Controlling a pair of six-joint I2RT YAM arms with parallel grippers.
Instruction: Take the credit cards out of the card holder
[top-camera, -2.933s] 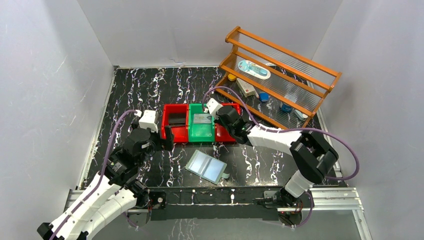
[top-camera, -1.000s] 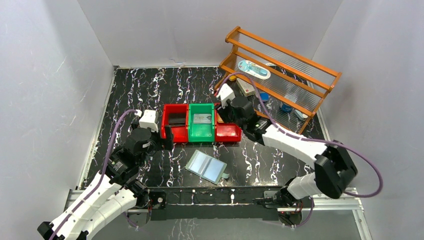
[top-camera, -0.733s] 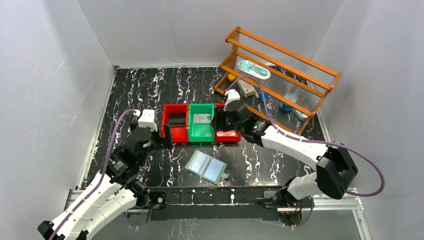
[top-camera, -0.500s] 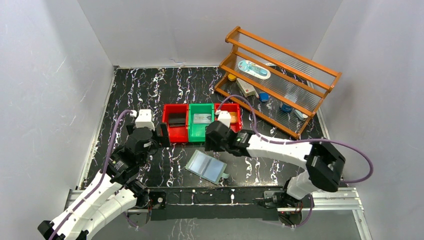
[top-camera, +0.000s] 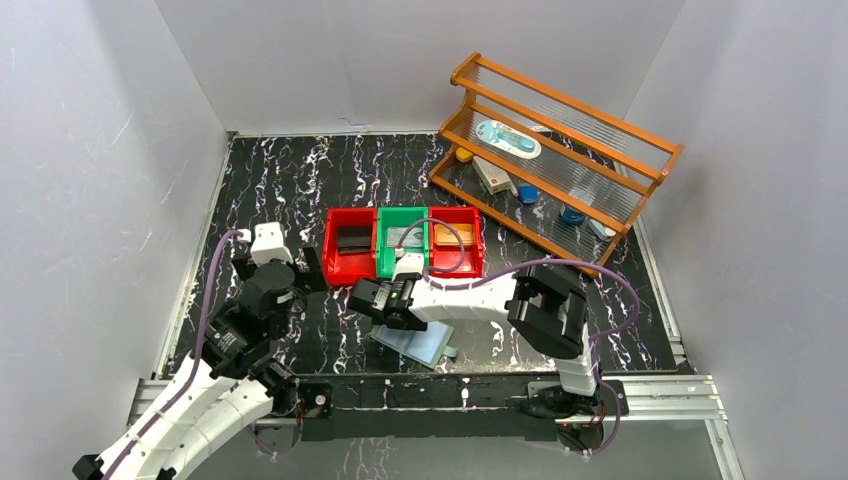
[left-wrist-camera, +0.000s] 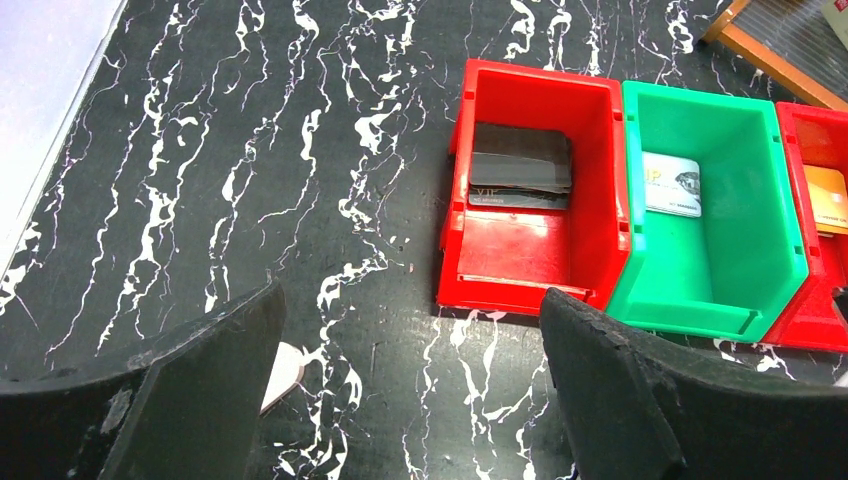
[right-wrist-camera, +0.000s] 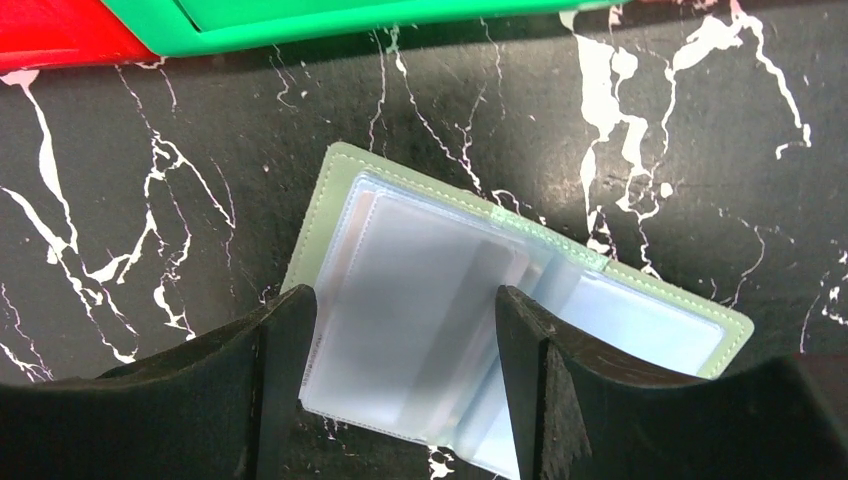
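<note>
The card holder (right-wrist-camera: 440, 290), sage green with pale blue clear sleeves, lies open on the black table near the front (top-camera: 424, 344). My right gripper (right-wrist-camera: 405, 345) hovers open just over its left page, one finger on each side of the sleeves and nothing held; in the top view that gripper (top-camera: 368, 298) covers the holder's upper left corner. The credit cards lie in the bins: a dark card (left-wrist-camera: 520, 170) in the left red bin, a silvery grey card (left-wrist-camera: 672, 184) in the green bin, a tan-gold card (left-wrist-camera: 825, 195) in the right red bin. My left gripper (left-wrist-camera: 410, 375) is open and empty, to the left of the left red bin.
Three bins stand in a row at mid-table: red (top-camera: 350, 245), green (top-camera: 402, 245), red (top-camera: 455, 240). A wooden rack (top-camera: 560, 150) with small items fills the back right. A small pinkish-white clip (left-wrist-camera: 285, 365) lies by my left finger. White walls enclose the table.
My right arm swung from the right red bin back toward the front and left, over the card holder, its jaws opening wider. My left arm drew back slightly to the left.
</note>
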